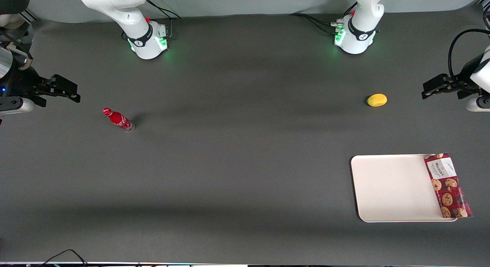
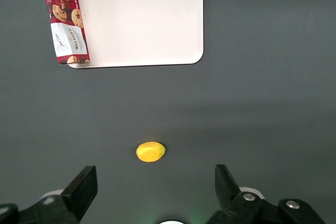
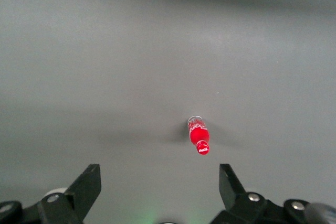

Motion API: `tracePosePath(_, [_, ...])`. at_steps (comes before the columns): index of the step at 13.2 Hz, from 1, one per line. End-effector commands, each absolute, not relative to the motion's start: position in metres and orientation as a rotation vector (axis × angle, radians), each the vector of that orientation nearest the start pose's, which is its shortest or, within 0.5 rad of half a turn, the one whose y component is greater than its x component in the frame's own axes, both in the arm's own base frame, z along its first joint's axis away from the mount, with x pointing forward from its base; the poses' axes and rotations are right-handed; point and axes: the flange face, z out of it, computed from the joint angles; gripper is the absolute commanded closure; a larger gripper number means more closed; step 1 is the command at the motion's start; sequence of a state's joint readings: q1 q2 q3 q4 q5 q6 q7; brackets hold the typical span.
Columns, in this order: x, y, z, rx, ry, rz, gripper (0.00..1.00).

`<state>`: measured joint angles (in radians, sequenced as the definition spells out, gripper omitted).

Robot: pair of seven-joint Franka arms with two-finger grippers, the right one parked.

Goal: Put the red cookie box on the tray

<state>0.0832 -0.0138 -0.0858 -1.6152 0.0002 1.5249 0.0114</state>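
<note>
The slim rectangular red tartan cookie box (image 1: 447, 185), printed with chocolate-chip cookies and carrying a white label at one end, lies flat along one short edge of the large flat cream-white rectangular tray (image 1: 390, 188). In the front view it overlaps the tray's rim at the working arm's end of the dark grey worktop (image 1: 237, 171), with part of its long side hanging past the rim and its labelled end farther from the front camera. The left wrist view shows the same box (image 2: 64, 18) on the tray (image 2: 142, 19), its label end at the tray's rounded corner; the other end is cut off by the frame edge there, whereas the front view shows the whole box.

The left arm's end effector (image 1: 436, 87) hangs above the worktop at the working arm's end, well apart from the tray and farther from the front camera than it. Its dark fingers (image 2: 84, 187) are spread wide with nothing between them, which the left wrist view makes plain and the front view does not.

A small yellow lemon-shaped fruit (image 1: 377, 100) lies on the worktop between the end effector and the tray, touching neither; the left wrist view shows it (image 2: 150, 151) near the fingers.

A red soda bottle (image 1: 118, 119) stands toward the parked arm's end of the worktop, also seen in the right wrist view (image 3: 199, 138).
</note>
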Motion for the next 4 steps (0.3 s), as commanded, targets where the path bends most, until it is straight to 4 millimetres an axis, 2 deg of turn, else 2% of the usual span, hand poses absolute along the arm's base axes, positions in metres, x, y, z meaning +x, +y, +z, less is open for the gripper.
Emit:
tracePosePath(1, [0.5409, -0.0080, 0.6142, -3.122, 0.006, 0.129, 0.00])
tracePosePath(4, [0.5421, -0.0081, 0.6168, -3.125, 0.006, 0.120, 0.00])
